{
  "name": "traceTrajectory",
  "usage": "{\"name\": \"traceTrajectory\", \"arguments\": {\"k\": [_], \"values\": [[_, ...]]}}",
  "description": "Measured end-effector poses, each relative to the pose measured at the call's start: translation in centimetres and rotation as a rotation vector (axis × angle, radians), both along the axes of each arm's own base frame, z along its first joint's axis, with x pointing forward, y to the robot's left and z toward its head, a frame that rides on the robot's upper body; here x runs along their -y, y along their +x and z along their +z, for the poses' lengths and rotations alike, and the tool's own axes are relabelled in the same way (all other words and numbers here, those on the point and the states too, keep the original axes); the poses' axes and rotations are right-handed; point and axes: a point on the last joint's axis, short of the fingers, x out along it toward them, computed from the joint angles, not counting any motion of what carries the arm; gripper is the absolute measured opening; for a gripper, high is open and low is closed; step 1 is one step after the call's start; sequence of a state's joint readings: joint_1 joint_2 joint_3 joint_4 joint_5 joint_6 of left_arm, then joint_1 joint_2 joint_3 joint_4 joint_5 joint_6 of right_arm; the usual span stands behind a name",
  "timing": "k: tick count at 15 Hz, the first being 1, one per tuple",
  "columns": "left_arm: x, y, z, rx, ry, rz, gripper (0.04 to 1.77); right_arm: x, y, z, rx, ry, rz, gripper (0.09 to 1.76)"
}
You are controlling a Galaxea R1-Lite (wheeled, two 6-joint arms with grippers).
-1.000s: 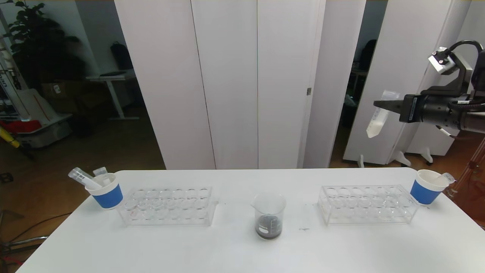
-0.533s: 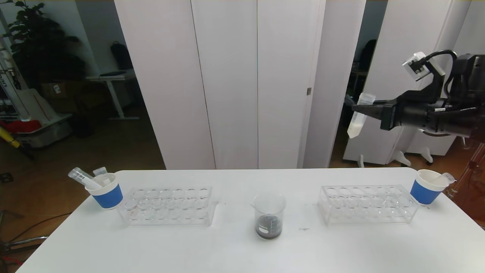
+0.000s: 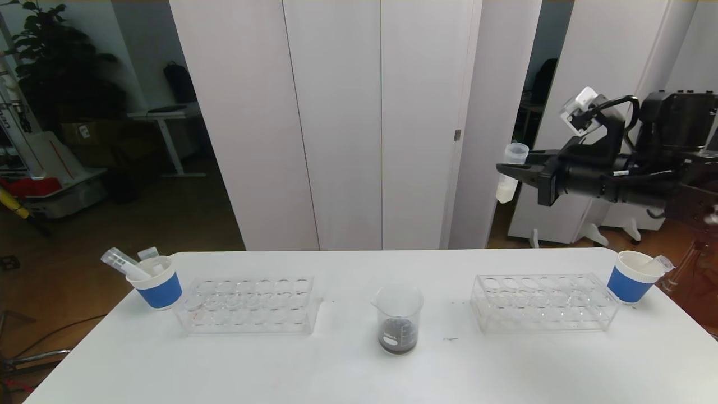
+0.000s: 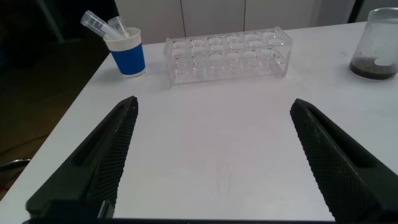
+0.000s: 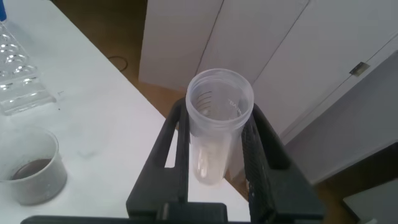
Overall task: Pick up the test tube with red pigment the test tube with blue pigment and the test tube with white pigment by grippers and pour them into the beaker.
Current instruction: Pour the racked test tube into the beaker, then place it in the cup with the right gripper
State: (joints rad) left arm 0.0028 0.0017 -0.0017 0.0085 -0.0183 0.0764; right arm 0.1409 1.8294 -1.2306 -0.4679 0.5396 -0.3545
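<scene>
Over the last second the right end effector [image 3: 507, 170] has travelled inward from the far right edge toward the centre, and the slim clear tube of cream-white liquid [image 3: 509, 175] it carries has swung from a slant to near upright. The black fingers are clamped on that tube just below its open mouth, high above the white worktop [image 3: 348, 370] and well to the right of the small clear glass beaker [image 3: 399, 318], which stands between two clear plastic tube racks [image 3: 247, 304] and already holds a dark pool. The upright carry probably serves to prevent spillage before the pour. The left end effector [image 4: 214, 162] hangs low over the near left worktop, fingers spread wide and empty. Empty tubes lean in the blue-sleeved paper cups [image 3: 158, 283].
</scene>
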Motion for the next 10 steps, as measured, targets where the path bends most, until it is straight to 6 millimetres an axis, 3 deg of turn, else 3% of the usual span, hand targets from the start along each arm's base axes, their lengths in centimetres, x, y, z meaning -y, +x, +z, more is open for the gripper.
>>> {"name": "traceTrajectory", "arguments": {"k": [4, 10], "values": [[0.0, 0.0, 0.0, 0.0, 0.0, 0.0, 1.75, -1.5, 1.4, -1.4, 0.142, 0.023, 0.041, 0.58], [0.0, 0.0, 0.0, 0.0, 0.0, 0.0, 1.75, -4.9, 1.7, -4.0, 0.103, 0.003, 0.13, 0.58]]}}
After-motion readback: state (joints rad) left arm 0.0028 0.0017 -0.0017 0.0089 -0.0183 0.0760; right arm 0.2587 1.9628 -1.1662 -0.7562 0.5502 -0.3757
